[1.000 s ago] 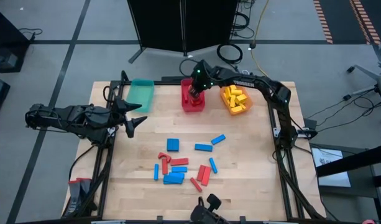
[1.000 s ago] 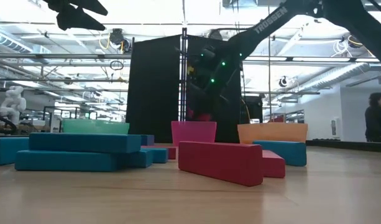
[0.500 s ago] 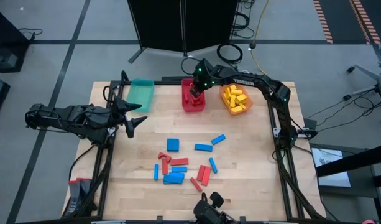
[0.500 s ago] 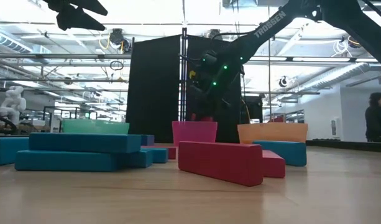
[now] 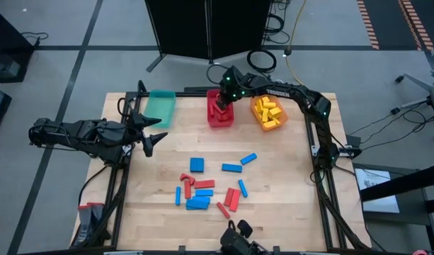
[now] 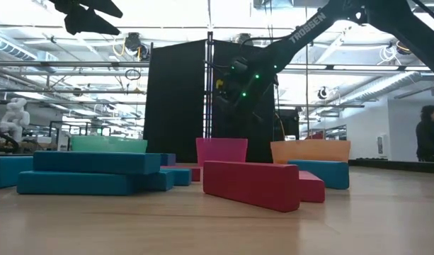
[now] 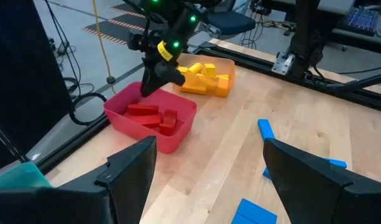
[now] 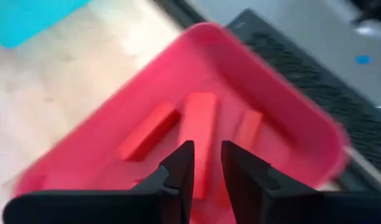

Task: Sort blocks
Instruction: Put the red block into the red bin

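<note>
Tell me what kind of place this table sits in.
Likely a robotics lab or workshop: exposed ceiling pipes, hazard-striped floor tape, loose cables on the floor, and a person at a far bench.

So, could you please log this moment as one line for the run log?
right pincer: open, above red bin | red blocks: some in bin, some on table | left pincer: open, waiting at table's left edge

I am working in a large robotics lab or industrial hall. My wooden table (image 5: 273,177) stands on a grey concrete floor (image 5: 54,198) with loose cables (image 5: 263,60) and a black screen (image 6: 178,99). Overhead run exposed pipes (image 6: 54,65). A white humanoid robot (image 6: 15,117) stands far off, and a person (image 6: 429,142) at the room's edge.
</note>
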{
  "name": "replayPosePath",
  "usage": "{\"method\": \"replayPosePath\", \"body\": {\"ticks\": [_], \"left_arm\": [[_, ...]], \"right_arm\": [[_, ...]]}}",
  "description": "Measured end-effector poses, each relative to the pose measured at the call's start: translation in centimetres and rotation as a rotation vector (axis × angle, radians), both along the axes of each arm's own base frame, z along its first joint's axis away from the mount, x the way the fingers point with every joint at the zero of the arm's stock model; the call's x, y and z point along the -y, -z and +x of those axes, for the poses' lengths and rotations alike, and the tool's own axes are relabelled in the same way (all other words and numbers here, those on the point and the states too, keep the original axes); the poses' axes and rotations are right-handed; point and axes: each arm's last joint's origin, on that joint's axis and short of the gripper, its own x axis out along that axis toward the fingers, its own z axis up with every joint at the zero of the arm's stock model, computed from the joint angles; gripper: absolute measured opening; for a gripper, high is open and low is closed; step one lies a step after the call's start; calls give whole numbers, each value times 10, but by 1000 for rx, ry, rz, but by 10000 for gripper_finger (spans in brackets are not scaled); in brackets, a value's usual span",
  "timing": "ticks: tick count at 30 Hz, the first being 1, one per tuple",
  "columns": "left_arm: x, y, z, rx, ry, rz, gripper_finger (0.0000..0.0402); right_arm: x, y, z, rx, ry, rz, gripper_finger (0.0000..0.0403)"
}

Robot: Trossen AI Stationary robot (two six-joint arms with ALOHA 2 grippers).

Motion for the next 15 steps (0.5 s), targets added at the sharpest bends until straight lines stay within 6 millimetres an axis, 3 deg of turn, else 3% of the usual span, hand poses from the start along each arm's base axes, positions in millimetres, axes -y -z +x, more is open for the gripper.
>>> {"method": "replayPosePath", "body": {"ticks": [3,6,9,12,15], "left_arm": [[0,0,0,0,0,0,302],[0,0,0,0,0,0,302],[0,0,0,0,0,0,302],[0,0,0,-1,0,1,302],[0,0,0,-1,0,1,302]], "right_arm": [[-1,-14,5,82,-91,86,75],[-2,-46,13,212,-218,168,74],[-17,-84,23,304,-376,271,74],[-57,-115,35,311,-566,334,74],[-112,-128,42,200,-743,354,74]]}}
